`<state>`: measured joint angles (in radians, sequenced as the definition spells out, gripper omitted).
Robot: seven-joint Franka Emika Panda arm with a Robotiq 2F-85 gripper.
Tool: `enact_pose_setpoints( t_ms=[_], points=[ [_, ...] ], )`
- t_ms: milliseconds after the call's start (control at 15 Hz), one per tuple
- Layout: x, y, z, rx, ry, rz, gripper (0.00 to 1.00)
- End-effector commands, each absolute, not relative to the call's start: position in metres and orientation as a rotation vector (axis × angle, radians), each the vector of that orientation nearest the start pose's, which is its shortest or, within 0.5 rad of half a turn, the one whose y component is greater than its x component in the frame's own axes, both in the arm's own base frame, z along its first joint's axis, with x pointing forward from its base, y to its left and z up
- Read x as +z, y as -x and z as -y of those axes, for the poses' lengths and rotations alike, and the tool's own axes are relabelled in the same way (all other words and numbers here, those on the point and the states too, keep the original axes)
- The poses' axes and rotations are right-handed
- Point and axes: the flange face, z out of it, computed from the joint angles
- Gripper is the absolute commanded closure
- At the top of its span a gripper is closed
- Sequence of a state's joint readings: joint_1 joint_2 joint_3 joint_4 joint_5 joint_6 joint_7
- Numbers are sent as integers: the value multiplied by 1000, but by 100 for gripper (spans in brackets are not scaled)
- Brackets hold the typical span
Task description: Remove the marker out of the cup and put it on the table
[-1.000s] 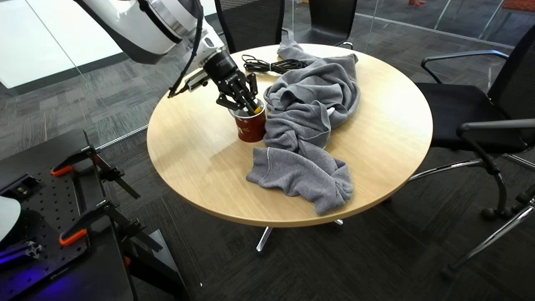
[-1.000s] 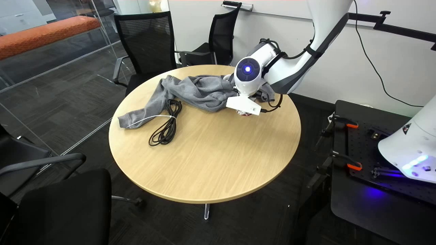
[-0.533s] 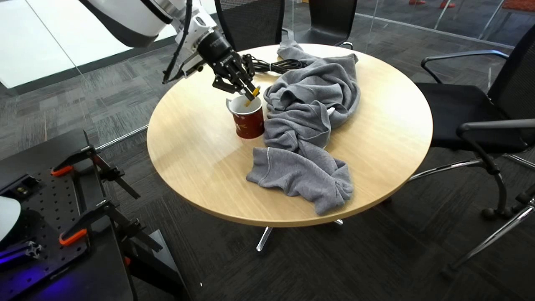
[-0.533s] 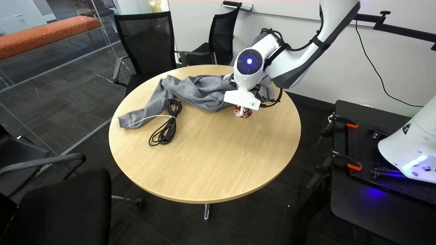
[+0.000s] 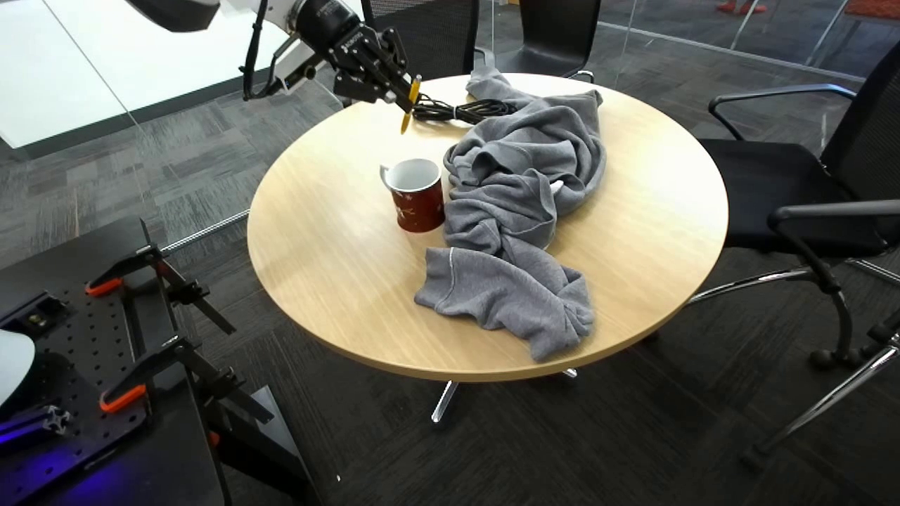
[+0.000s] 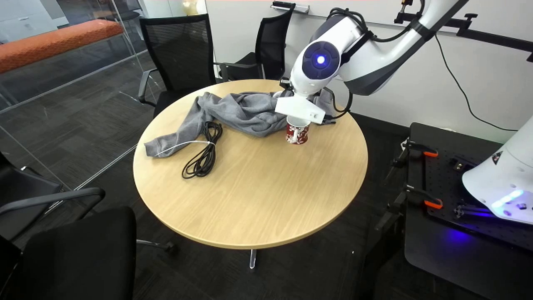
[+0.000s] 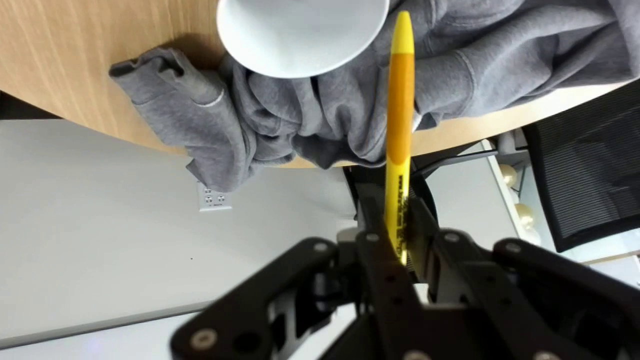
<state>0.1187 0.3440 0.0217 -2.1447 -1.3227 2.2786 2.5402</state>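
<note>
Gripper (image 5: 406, 100): is holding the marker (image 7: 400, 102) clamped in its jaws.
Marker: is hanging above the table (image 5: 330, 281), outside the cup (image 5: 421, 211).
Cup: is standing upright, just beside the grey cloth (image 5: 503, 284).

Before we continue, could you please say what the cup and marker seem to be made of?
The cup: probably glazed ceramic, from its smooth white inside, though enamelled metal is possible. The marker: likely smooth plastic, from its bright, printed barrel.

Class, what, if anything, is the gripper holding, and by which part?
The gripper holds the marker by its yellow section with dark print; the tapered yellow end sticks out free.
</note>
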Motion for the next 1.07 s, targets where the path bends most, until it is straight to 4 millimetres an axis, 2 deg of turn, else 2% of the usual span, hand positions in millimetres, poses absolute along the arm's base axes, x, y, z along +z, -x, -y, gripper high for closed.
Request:
enact_pose_setpoints(
  t_ms=[0,267,533,667,1000],
  points=[
    [270,-541,-72,-1462,2483,-1886,96],
    [289,-540,-98,-1456,2533,-1653,96],
    [296,-539,-126,-1394,2581,-1477,96],
    [293,-538,-139,-1351,2636,-1394,96],
    [274,-538,-164,-1233,2885,-1001,96]
  ],
)
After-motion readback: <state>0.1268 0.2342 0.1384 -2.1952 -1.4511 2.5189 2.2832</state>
